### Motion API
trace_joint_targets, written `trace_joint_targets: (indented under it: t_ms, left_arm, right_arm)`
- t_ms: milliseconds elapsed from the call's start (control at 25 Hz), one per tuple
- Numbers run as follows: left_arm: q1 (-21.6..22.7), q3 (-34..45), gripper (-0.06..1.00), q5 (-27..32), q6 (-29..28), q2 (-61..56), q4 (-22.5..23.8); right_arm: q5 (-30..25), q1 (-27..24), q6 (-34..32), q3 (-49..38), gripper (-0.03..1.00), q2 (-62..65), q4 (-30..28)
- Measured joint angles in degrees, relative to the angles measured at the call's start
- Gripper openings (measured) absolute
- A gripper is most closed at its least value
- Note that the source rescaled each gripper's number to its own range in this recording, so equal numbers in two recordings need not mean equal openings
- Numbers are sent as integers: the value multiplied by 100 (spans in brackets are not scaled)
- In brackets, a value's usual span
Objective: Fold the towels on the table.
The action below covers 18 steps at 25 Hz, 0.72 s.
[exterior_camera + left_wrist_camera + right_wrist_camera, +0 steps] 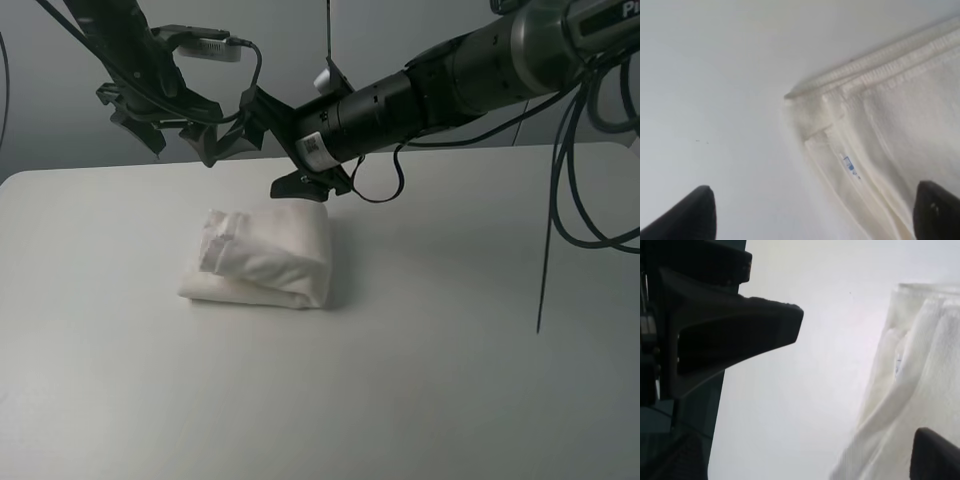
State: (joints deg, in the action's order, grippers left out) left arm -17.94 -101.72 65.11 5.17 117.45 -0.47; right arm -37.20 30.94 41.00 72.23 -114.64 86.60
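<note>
towel (265, 255) is sitting on the table (470, 360), folded into a chunky bundle a bit left of the middle in the high cam. it's several layers thick, and the border band (215, 248) shows at its left end.

left gripper (178, 135) hangs in the air above and behind the towel's left side, jaws spread wide with nothing in them. on its wrist cam i can see both fingertips (690, 217) far apart, and below them the towel's corner and the little label (850, 167) with blue print.

right gripper (278, 153) reaches across the middle and hovers high over the towel's far edge. its jaws are released and wide too, gripping nothing. its wrist cam shows bare table between the fingers (735, 330), with the towel next to one fingertip.
</note>
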Motion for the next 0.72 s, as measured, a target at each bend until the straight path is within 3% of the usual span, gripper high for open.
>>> trace_joint_targets:
  t_ms: [120,320,640,720]
  left_arm:
    - [0,0,100,82,37,0,11]
    - [0,-10,100,346,183,0,118]
    - [0,-10,100,432,382,-646,445]
    - [13,-10,100,441,382,-1004,510]
  right_arm:
    - [11,0,243,0,87,0,10]
    - [11,0,591,0,99,0,-208]
    - [1,-452,353,0,100,610,-1732]
    - [-10,-620,197,0,100,964,-2335]
